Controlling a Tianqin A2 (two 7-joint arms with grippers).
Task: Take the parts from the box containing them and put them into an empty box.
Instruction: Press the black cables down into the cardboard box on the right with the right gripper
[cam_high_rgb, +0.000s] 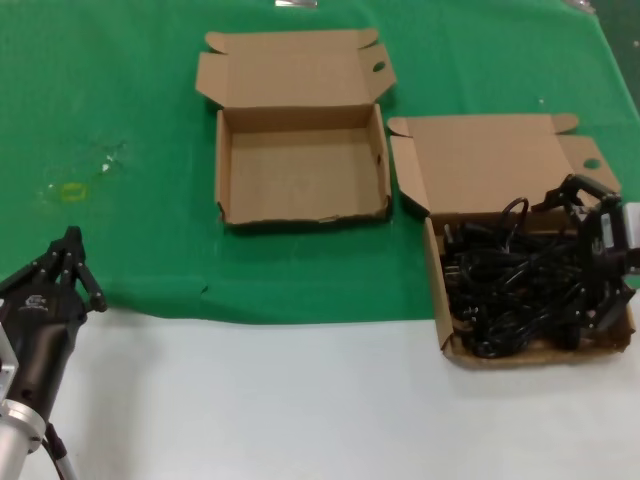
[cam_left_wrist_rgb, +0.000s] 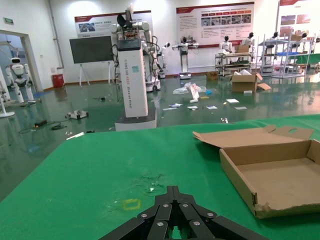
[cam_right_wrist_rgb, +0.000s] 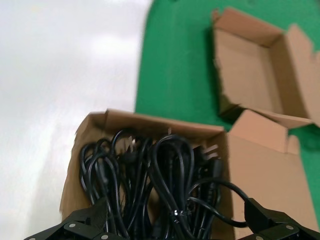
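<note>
The parts are a tangle of thin black power cords (cam_high_rgb: 505, 285) filling the box containing them (cam_high_rgb: 437, 290), at the right on the green mat. My right gripper (cam_high_rgb: 582, 255) hangs open over that box's right side. In the right wrist view its fingers (cam_right_wrist_rgb: 82, 225) are spread wide on either side of the cords (cam_right_wrist_rgb: 150, 175), gripping nothing. The empty box (cam_high_rgb: 300, 170) lies open to the left and farther back, and shows bare in the left wrist view (cam_left_wrist_rgb: 280, 175). My left gripper (cam_high_rgb: 70, 270) is shut and parked at the near left, its tips (cam_left_wrist_rgb: 173, 189) over the mat.
Both lids lie folded back flat; the cord box's lid (cam_high_rgb: 490, 160) almost touches the empty box's right wall. A yellow mark (cam_high_rgb: 72, 191) is on the mat at left. The green mat (cam_high_rgb: 120, 100) ends at a white table strip (cam_high_rgb: 300, 400) in front.
</note>
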